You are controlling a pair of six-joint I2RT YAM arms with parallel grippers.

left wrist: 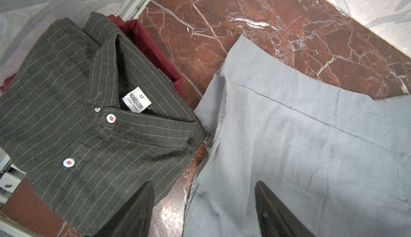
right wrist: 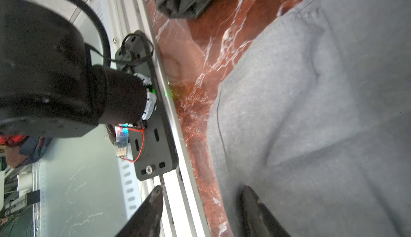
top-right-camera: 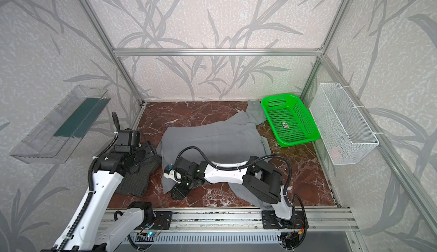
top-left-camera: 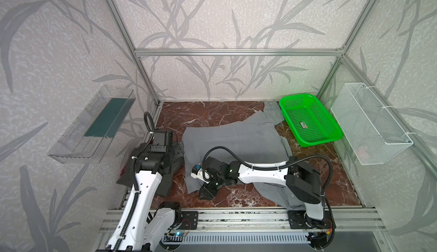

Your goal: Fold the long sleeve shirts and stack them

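Note:
The mid-grey shirt [top-left-camera: 236, 139] [top-right-camera: 212, 139] lies spread over the middle of the marble table [top-left-camera: 212, 113]; one sleeve reaches back beside the green basket. The dark pinstriped shirt [top-left-camera: 165, 182] [left wrist: 89, 135] lies folded at the left, collar and pale buttons up, partly hidden under my left arm. My left gripper [left wrist: 204, 183] [top-left-camera: 177, 148] hangs open over the gap between the two shirts, one finger above the pinstripes and one above the grey shirt [left wrist: 289, 147]. My right gripper [right wrist: 201, 188] [top-left-camera: 207, 190] is open at the grey shirt's [right wrist: 311, 113] near-left edge, holding nothing.
A maroon cloth [left wrist: 146, 42] shows under the pinstriped shirt. A green mesh basket [top-left-camera: 309, 120] stands at the back right. A white wire basket [top-left-camera: 369, 125] hangs on the right wall, a clear bin [top-left-camera: 92, 125] on the left wall. The aluminium rail [right wrist: 178, 135] runs along the table's front edge.

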